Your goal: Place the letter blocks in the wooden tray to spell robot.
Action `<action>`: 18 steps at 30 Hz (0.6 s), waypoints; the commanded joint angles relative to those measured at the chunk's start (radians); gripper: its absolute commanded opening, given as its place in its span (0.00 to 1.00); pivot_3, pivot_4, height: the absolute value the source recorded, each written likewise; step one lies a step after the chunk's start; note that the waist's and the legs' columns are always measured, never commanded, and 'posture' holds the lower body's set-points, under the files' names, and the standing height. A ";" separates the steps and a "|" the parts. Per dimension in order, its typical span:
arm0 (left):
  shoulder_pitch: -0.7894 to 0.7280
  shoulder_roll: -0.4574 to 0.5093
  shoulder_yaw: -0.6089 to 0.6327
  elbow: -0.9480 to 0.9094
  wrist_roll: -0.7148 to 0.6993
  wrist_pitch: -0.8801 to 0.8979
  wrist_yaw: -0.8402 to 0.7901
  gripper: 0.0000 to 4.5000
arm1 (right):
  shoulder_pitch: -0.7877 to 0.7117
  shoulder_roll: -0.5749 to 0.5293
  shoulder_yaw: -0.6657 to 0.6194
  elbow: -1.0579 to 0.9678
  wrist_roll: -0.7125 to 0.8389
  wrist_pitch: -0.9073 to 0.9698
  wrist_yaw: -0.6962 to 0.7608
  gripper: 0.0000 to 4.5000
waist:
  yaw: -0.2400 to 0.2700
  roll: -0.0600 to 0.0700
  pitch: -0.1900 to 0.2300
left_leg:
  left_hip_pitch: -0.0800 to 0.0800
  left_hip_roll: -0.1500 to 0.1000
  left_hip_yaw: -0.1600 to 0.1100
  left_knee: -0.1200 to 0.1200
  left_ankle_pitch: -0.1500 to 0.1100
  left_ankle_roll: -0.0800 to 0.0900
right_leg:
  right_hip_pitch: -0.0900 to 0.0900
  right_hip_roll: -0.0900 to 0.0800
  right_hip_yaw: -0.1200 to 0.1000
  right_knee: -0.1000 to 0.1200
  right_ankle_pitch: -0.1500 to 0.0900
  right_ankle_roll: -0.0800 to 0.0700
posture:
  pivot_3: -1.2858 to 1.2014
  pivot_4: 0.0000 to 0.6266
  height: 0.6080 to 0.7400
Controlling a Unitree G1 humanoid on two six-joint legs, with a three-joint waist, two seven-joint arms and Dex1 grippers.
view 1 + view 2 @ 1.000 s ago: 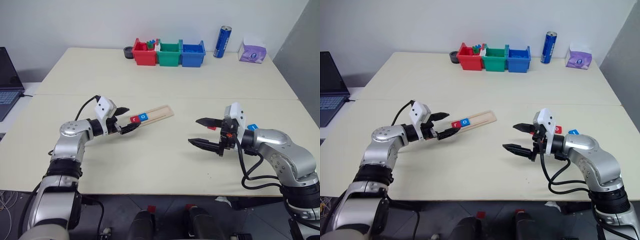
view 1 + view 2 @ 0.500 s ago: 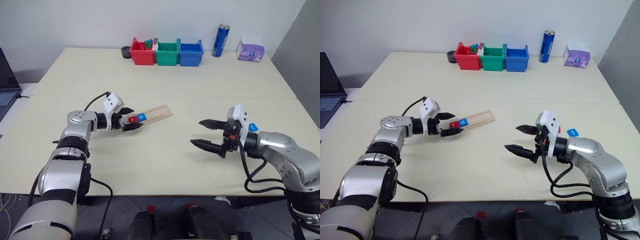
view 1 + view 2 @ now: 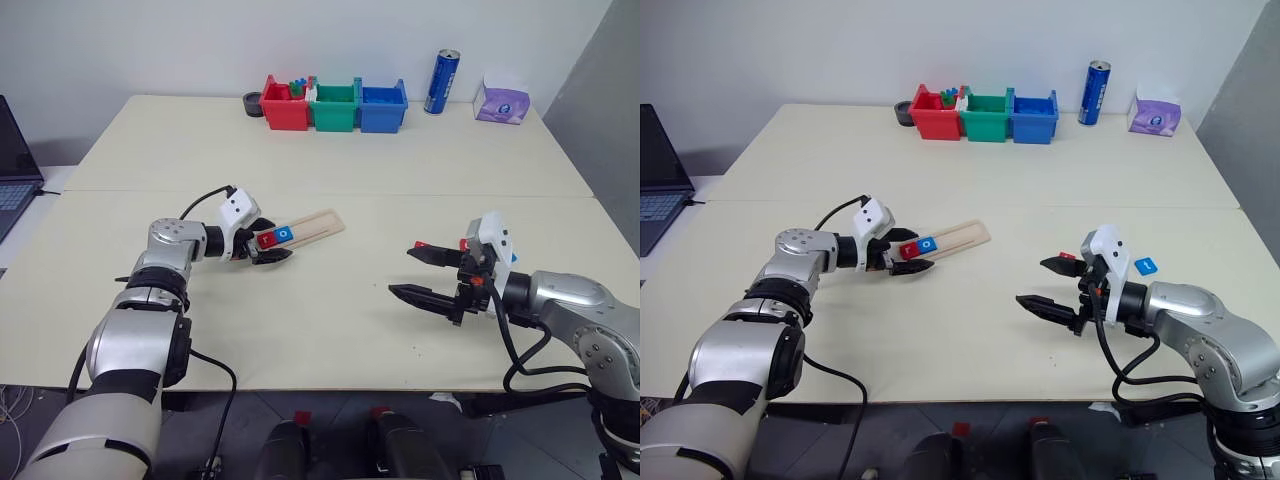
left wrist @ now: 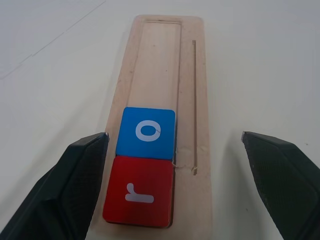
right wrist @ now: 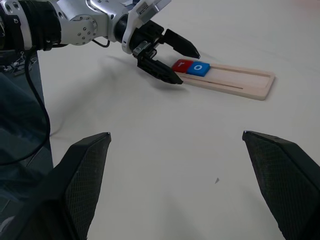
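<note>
I see the wooden tray [image 3: 300,229] lying flat on the surface, its long axis running from near-left to far-right. The red r block [image 4: 139,198] and blue o block [image 4: 146,132] fill its near-left end. Since a second ago my left gripper [image 3: 262,239] has closed in on that end; its fingers, spread apart, now straddle it. The right gripper [image 3: 433,273] hangs well to the right, fingers apart, holding nothing.

Left tool [image 5: 172,62] spread wide at wooden tray [image 5: 240,83] end; r [image 5: 182,65], o [image 5: 199,68] seated
</note>
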 commanded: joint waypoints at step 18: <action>-0.008 -0.003 0.015 0.002 0.028 -0.043 0.063 1.00 | -0.024 -0.073 -0.084 -0.078 0.202 0.120 -0.077 1.00 | 0.000 0.000 0.000 | 0.000 0.000 0.000 0.000 0.000 0.000 | 0.000 0.000 0.000 0.000 0.000 0.000 | 0.52 0.24 1.00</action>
